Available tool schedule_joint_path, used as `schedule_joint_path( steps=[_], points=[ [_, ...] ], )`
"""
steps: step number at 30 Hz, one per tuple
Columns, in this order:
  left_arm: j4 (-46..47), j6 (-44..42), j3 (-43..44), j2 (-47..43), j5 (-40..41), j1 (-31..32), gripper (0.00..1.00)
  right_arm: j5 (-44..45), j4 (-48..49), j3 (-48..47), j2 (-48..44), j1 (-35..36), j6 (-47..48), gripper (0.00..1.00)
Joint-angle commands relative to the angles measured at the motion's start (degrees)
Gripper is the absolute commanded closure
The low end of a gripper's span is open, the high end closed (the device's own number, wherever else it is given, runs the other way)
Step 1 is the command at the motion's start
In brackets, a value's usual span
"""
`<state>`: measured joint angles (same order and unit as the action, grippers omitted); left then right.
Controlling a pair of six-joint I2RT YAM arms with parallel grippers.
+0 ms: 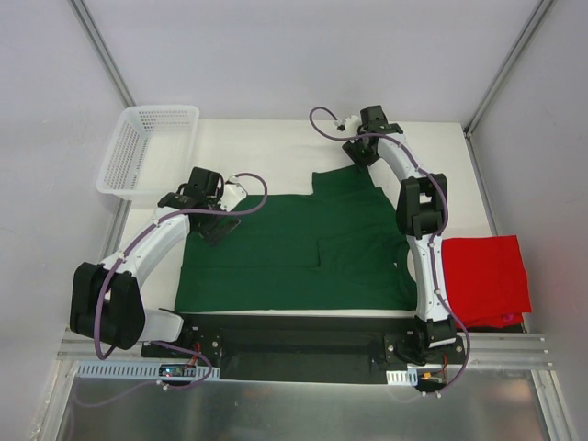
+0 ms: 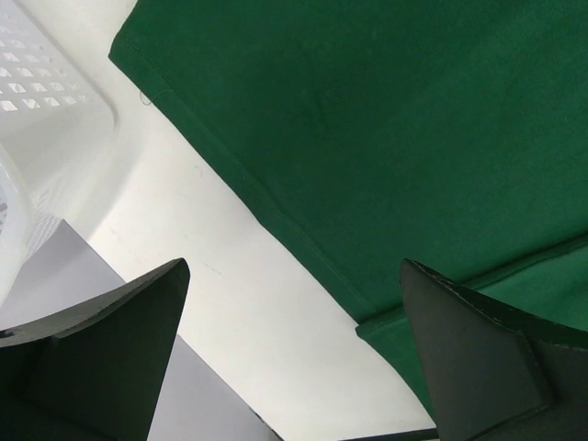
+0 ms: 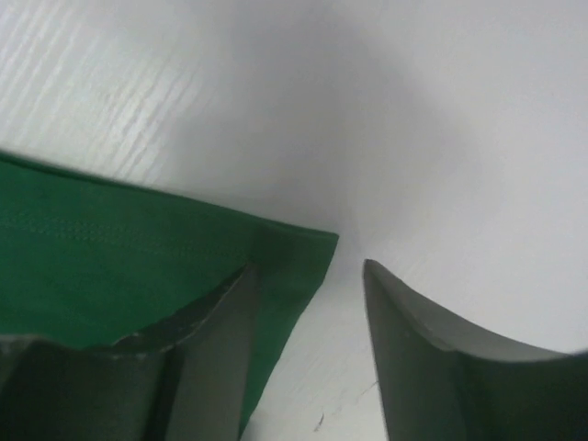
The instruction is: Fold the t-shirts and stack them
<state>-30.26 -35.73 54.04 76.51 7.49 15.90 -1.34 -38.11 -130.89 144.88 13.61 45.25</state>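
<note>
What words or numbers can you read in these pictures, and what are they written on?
There is no text that can be read in any view.
green t-shirt: plain, no print or label showing.
red t-shirt: plain, no print showing.
white basket: no lettering.
small boards by the arm bases: any markings are too small to read.

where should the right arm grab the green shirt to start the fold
Probably its far hemmed corner, pinched from above with one finger sliding under from the table side. The green shirt lies flat, so only that free edge offers a lip; the right pincer hangs over it.
</note>
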Motion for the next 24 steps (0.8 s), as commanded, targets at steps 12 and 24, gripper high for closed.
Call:
schedule_joint_path(
  steps=[12, 24],
  points=[
    [0.11, 0.04, -0.78, -0.57, -0.54, 0.1, 0.01, 0.99, -3.11, -2.97, 2.16, 0.11, 1.68, 0.85],
    [1.08, -0.04, 2.64, 2.94, 6.31, 0.01, 0.01, 0.99, -0.48, 0.46, 0.23, -0.07, 1.33, 0.99]
  ],
)
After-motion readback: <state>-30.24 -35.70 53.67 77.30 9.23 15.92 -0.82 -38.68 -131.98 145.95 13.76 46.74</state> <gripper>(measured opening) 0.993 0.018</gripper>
